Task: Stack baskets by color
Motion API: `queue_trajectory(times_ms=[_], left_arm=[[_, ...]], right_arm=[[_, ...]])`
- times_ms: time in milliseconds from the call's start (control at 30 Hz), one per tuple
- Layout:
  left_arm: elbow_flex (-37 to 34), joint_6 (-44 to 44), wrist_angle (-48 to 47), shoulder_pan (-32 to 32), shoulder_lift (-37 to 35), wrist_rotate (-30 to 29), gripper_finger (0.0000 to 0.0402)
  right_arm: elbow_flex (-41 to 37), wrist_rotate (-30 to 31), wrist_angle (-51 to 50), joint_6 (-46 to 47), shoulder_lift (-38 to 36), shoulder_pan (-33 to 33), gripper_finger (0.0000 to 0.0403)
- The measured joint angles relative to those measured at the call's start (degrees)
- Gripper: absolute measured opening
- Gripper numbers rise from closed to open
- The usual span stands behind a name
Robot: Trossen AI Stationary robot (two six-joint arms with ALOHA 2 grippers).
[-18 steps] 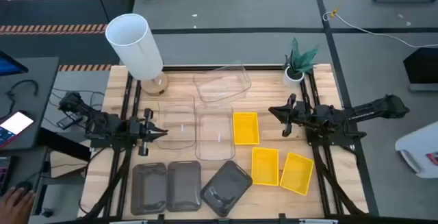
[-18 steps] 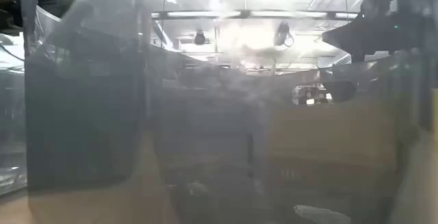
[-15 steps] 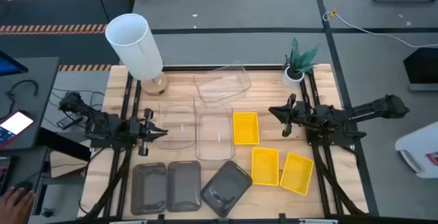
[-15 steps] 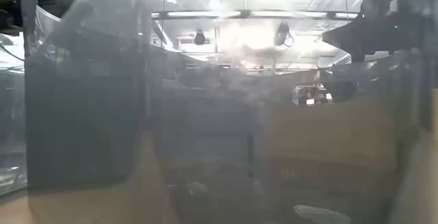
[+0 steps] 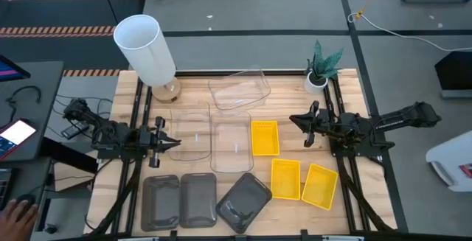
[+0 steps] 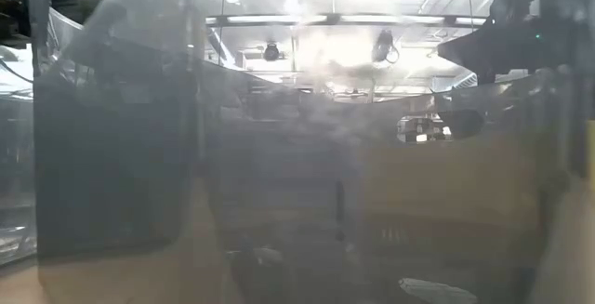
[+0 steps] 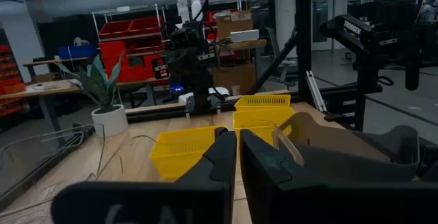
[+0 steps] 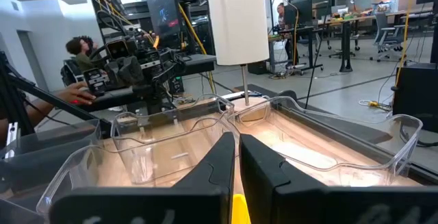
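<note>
Three clear baskets lie mid-table: two side by side [image 5: 190, 132] [image 5: 231, 141] and one askew at the far edge [image 5: 238, 90]. To their right lie three yellow baskets [image 5: 265, 137] [image 5: 285, 178] [image 5: 320, 185]. Along the near edge are three dark grey baskets [image 5: 160, 200] [image 5: 198, 198], the third [image 5: 244, 200] turned at an angle. My left gripper [image 5: 175, 142] is shut, level, at the left rim of the left clear basket. My right gripper [image 5: 295, 119] is shut, level, just right of the farthest yellow basket. Both point toward the table's middle.
A tall white cylinder lamp [image 5: 145, 49] stands at the far left corner and a small potted plant [image 5: 318, 71] at the far right. A person's hand [image 5: 15, 215] rests beyond the table's left edge. A grey basket wall [image 6: 112, 155] fills the low view.
</note>
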Motion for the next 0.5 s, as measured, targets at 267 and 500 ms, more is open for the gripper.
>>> queue_trajectory(times_ms=[267, 500], left_arm=[[-0.01, 0.0, 0.02, 0.01, -0.01, 0.01, 0.0034], [0.0, 0.0, 0.0, 0.0, 0.0, 0.0, 0.0026]], right_arm=[[0.0, 0.0, 0.0, 0.0, 0.01, 0.0, 0.0029], [0.0, 0.0, -0.01, 0.01, 0.0, 0.0, 0.0029]])
